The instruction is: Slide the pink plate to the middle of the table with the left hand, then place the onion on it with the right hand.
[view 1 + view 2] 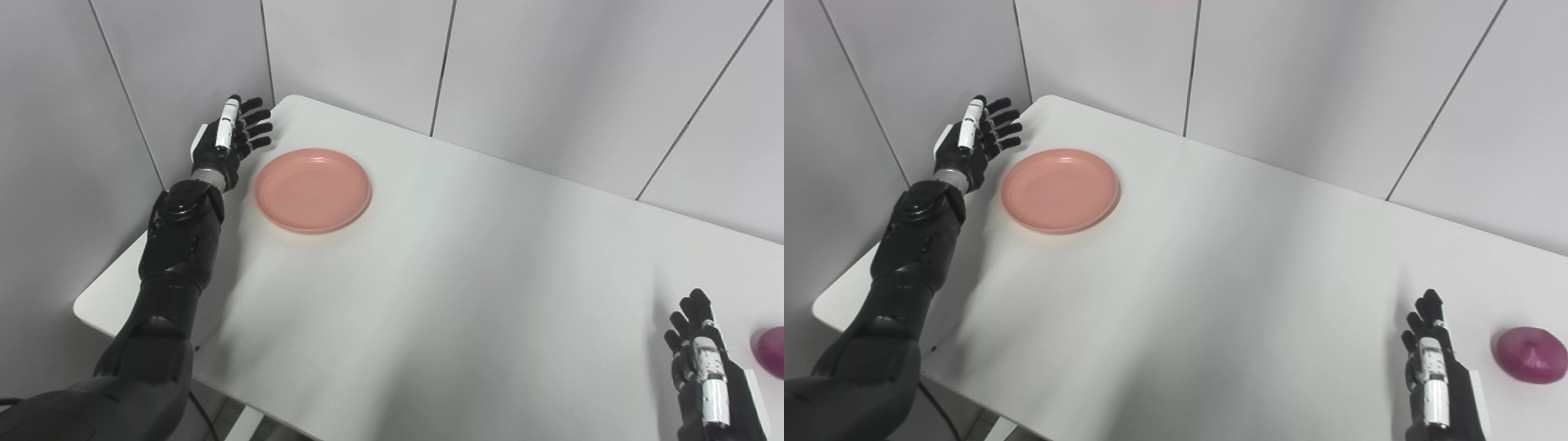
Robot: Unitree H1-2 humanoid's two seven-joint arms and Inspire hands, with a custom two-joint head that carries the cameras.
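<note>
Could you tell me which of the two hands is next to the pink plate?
The left hand, open beside the pink plate; the right hand is by the onion.

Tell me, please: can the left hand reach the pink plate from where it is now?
Probably yes. The left hand, open, is just beside the pink plate at its left rim, and nothing stands between them on the table.

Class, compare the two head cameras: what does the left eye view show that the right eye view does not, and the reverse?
Only the left eye view: nothing extra; it cuts the round purple onion off at its right edge. Only the right eye view: the whole onion, lying right of the black right hand and apart from it. Both: the round pink plate, empty, at the white table's far left, with the open left hand beside it.
</note>
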